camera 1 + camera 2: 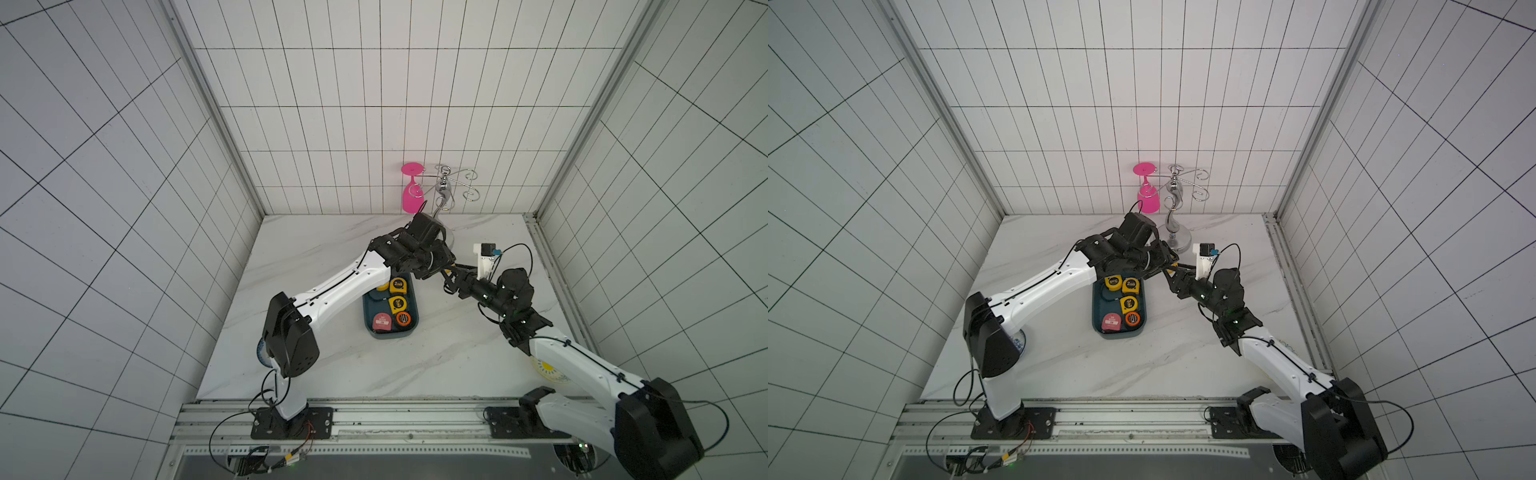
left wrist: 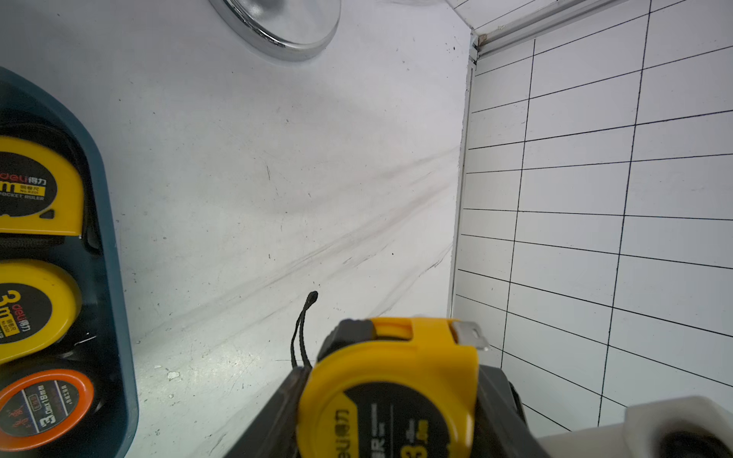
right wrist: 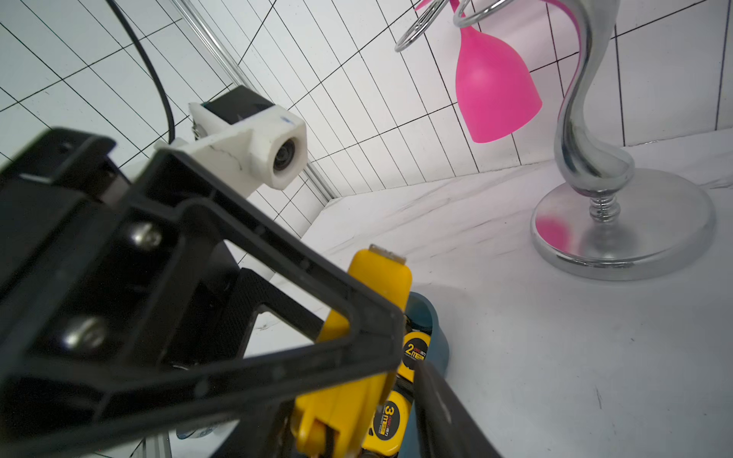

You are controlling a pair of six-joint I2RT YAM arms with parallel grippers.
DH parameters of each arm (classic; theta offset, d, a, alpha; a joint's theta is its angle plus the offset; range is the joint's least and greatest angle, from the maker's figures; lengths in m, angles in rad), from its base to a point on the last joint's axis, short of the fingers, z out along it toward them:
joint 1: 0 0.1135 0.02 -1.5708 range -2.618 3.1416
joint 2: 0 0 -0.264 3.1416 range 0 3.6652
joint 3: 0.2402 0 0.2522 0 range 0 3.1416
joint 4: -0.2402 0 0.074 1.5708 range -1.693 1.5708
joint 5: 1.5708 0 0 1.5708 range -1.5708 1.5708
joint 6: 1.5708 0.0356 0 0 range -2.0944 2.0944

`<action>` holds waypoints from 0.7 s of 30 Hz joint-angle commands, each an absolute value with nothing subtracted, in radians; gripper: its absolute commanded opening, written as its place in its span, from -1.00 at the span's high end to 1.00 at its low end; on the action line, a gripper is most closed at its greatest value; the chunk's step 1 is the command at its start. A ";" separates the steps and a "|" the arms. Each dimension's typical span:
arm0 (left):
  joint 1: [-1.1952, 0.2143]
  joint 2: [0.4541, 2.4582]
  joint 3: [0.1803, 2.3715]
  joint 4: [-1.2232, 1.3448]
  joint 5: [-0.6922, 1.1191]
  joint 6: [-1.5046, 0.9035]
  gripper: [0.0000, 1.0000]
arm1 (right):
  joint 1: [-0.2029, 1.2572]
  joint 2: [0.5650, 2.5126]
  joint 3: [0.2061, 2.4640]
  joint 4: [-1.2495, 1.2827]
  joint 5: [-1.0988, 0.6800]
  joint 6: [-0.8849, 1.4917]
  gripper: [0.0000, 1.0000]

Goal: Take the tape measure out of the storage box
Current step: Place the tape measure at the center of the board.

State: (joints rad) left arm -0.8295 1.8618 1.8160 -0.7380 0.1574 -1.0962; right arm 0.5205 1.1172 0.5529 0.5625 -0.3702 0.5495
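Beside storage box (image 2: 119, 317), left hand (image 2: 390, 376) tight on tape measure (image 2: 396, 412), seemingly aloft

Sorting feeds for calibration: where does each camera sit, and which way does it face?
Both top views: high over the table, looking down toward the back wall; left arm, right arm show.
Left wrist: on that arm, looks along the left gripper holding the tape measure, storage box beside.
Right wrist: on the right arm, faces the same tape measure and metal rack; own finger shows.
Shared: tape measure.
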 commanded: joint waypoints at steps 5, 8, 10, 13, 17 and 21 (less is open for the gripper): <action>-0.838 1.832 1.799 -0.688 0.184 -1.101 1.00 | 0.525 1.101 0.516 0.552 -0.318 0.552 0.43; -0.830 1.826 1.792 -0.686 0.178 -1.090 0.58 | 0.524 1.097 0.512 0.534 -0.299 0.554 0.58; -0.818 1.813 1.779 -0.689 0.164 -1.077 0.03 | 0.519 1.097 0.509 0.529 -0.292 0.560 0.64; -0.783 1.774 1.742 -0.701 0.131 -1.053 -0.45 | 0.505 1.101 0.509 0.517 -0.291 0.563 0.73; -0.735 1.726 1.706 -0.765 0.048 -0.992 -0.85 | 0.466 1.125 0.508 0.515 -0.302 0.584 0.76; -0.687 1.670 1.644 -0.803 -0.026 -0.948 -0.95 | 0.390 1.171 0.507 0.538 -0.342 0.625 0.77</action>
